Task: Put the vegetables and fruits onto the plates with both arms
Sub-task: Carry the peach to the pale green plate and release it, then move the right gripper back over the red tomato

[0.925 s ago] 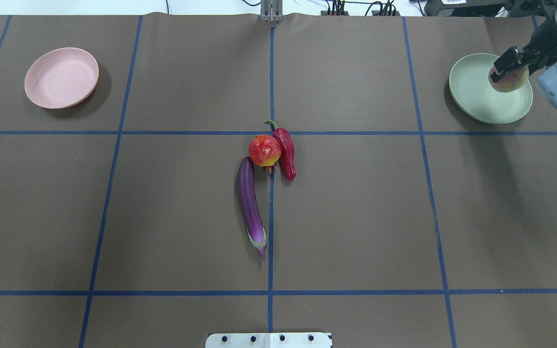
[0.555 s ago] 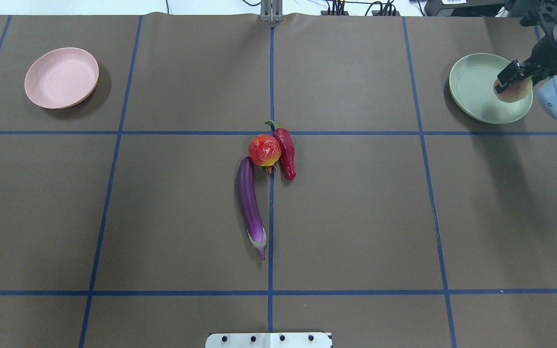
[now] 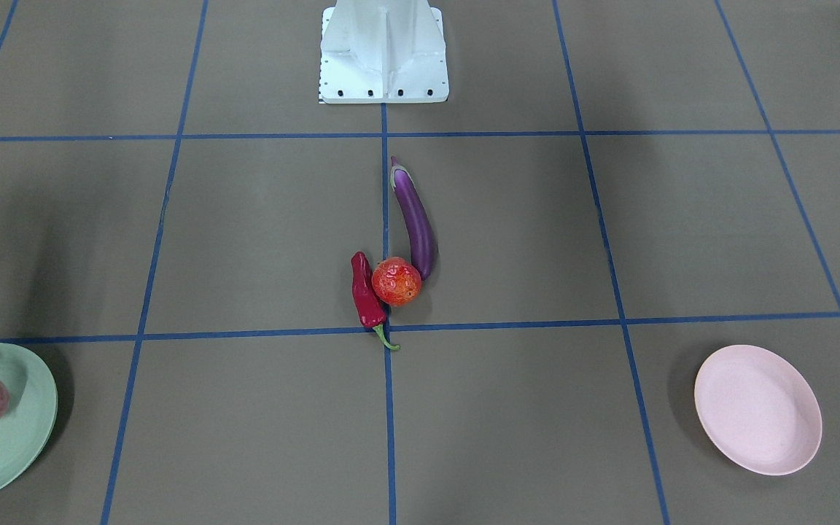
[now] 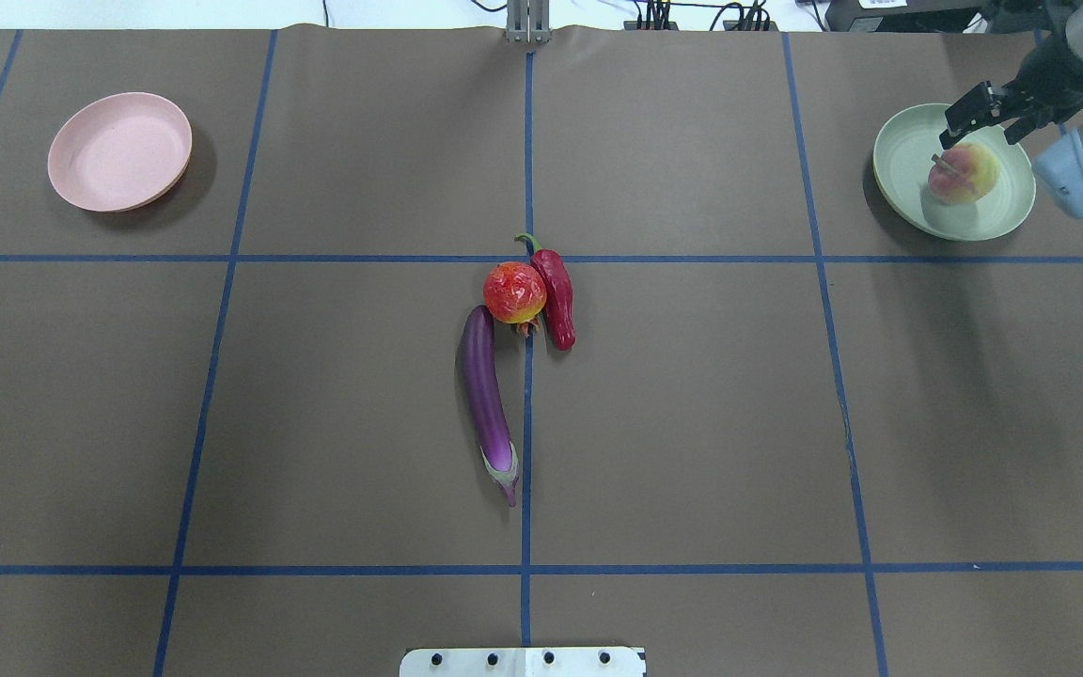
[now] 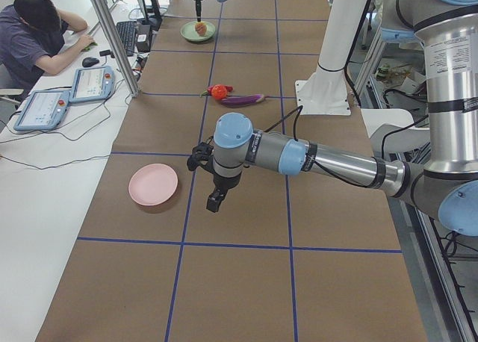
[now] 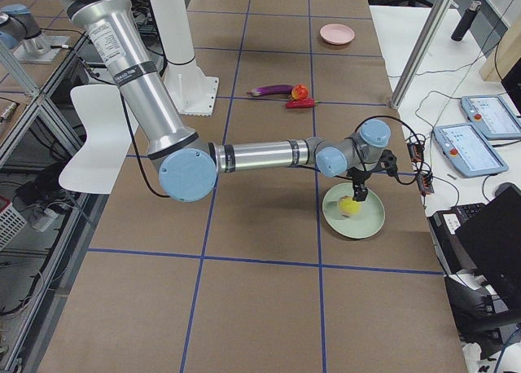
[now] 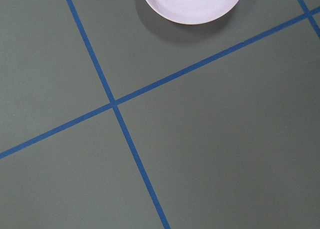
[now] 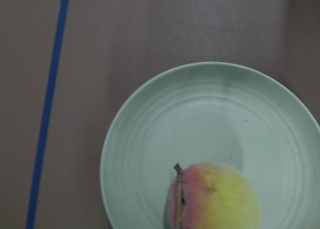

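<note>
One item of four looks done: the peach-like fruit [image 4: 963,175] lies in the mint green plate [image 4: 908,183], near the table's [image 4: 316,423] far right corner, and the right gripper [image 4: 988,115] hangs just above it with its jaws spread, grasping nothing. The fruit rests off-centre in the dish, yellow-green on one side and blushed pink on the other, with a brownish stem-like streak running down the pink side (the right wrist view shows this best). Left to do, I judge, are three items bunched at the middle of the table: the red-orange fruit [image 4: 514,291] touching the chili pepper [image 4: 557,296] on one side and the tip of the purple eggplant [image 4: 486,400] on the other. The pink plate [image 4: 118,150], near the far left corner, holds nothing. The left gripper [image 5: 216,200] hangs over the table near that plate; whether it is spread or clenched I cannot tell.
</note>
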### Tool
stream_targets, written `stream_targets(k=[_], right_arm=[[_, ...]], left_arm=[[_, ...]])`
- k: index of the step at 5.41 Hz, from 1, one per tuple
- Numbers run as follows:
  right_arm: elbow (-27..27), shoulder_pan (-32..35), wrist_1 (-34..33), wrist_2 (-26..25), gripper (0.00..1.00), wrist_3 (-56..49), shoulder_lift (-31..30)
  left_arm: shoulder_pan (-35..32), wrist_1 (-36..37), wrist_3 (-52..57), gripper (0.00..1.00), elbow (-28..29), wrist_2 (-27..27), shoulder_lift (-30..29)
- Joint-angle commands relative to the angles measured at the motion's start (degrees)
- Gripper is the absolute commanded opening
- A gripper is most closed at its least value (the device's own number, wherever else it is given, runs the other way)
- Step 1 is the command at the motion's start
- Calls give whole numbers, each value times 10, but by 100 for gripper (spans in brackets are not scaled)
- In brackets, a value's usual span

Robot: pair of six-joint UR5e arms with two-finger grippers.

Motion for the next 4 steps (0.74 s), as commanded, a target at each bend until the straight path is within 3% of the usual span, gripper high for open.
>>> stream_targets(k=[1,2,3,4], right_arm=[[113,-41,-66,-5,100,128,8],[166,-97,-100,-38,100,233,32],[173,-180,-104,-107,100,366,84],[169,-236,-135,-154,100,428,135]], left_arm=[[0,0,0,100,0,0,0],[0,0,0,100,1,0,0],[0,0,0,100,1,0,0],[0,0,0,100,5,0,0]])
